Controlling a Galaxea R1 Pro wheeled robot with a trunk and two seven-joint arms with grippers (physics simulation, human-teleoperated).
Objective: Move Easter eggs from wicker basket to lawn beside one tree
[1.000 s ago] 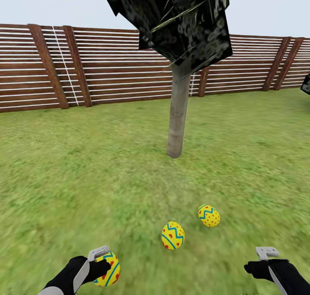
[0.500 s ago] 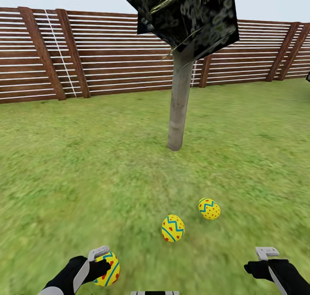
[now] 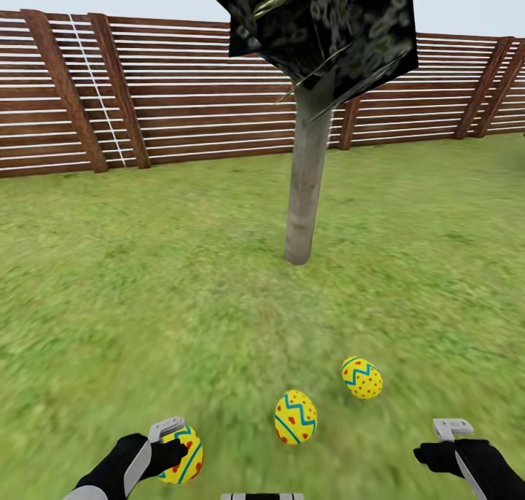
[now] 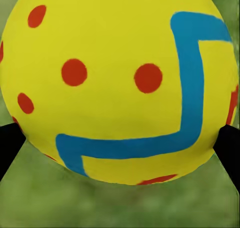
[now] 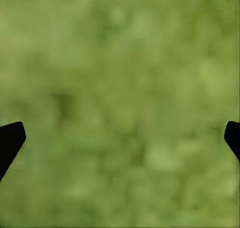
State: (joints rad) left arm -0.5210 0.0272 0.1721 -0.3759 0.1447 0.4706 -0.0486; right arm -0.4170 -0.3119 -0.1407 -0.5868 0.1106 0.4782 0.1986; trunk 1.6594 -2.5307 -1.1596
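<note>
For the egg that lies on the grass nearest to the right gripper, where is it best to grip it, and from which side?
Probably from above, with the open right gripper closing across the narrow middle of the egg. It lies tilted on the lawn, and its pointed ends would likely slip between the fingers. Nothing stands close; the other lying egg is apart.

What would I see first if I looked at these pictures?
Probably the bright yellow Easter eggs: two lie on the lawn, one in the middle and one a bit to its right. A third egg is pinched in the left gripper, looking huge in the left wrist view. Behind them stands the tree with its dark blocky crown, in front of a brown slatted fence.
</note>
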